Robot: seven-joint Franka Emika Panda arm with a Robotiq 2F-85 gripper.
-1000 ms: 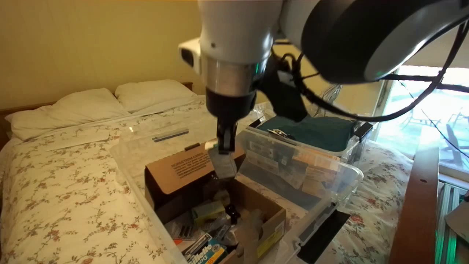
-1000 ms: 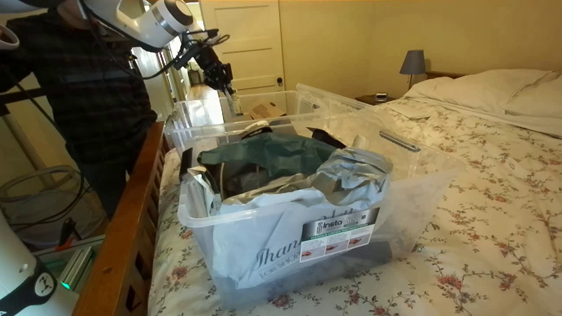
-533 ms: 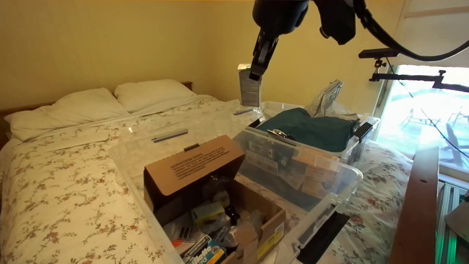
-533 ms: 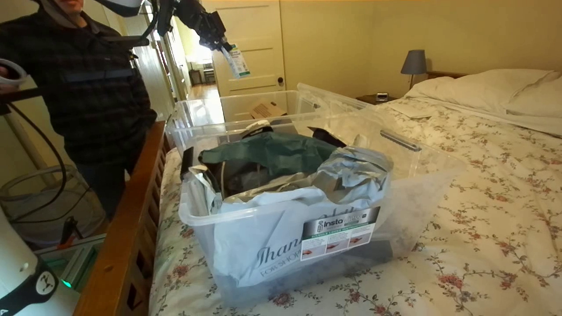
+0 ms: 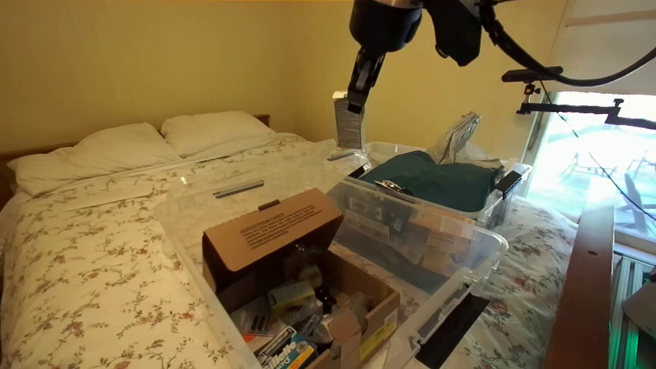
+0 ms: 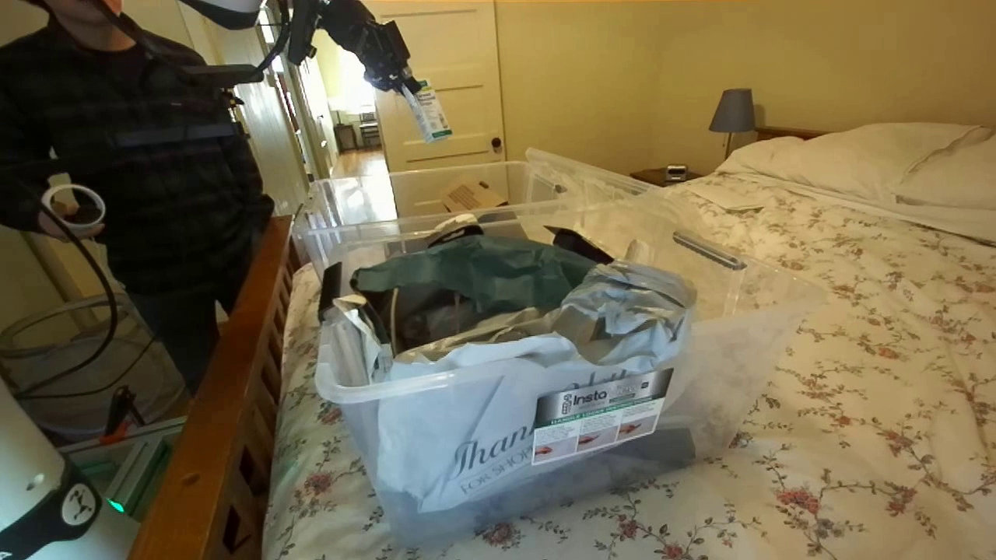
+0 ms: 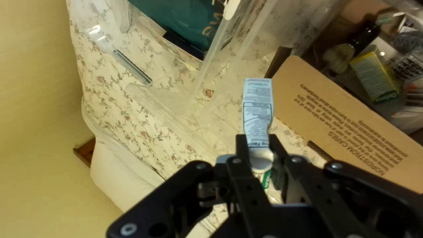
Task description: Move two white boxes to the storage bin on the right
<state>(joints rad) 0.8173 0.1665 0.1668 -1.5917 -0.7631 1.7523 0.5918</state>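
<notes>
Its jaws nearly together, the gripper (image 7: 259, 143) pinched a white box (image 7: 257, 112) that had just risen from beside the flap of the cardboard box (image 5: 271, 230) to hang higher than the rim of the storage bin (image 6: 366, 394), seemingly ready to cross that edge.

There's a blk two-finger gripper (image 7: 258, 142) w/ round silvery screws (image 7: 128, 228), a thick blk cable (image 5: 512, 51), & a rounded wht link (image 6: 35, 467) w/ blk band (image 6: 33, 532) & round b/w logo (image 6: 80, 504).
</notes>
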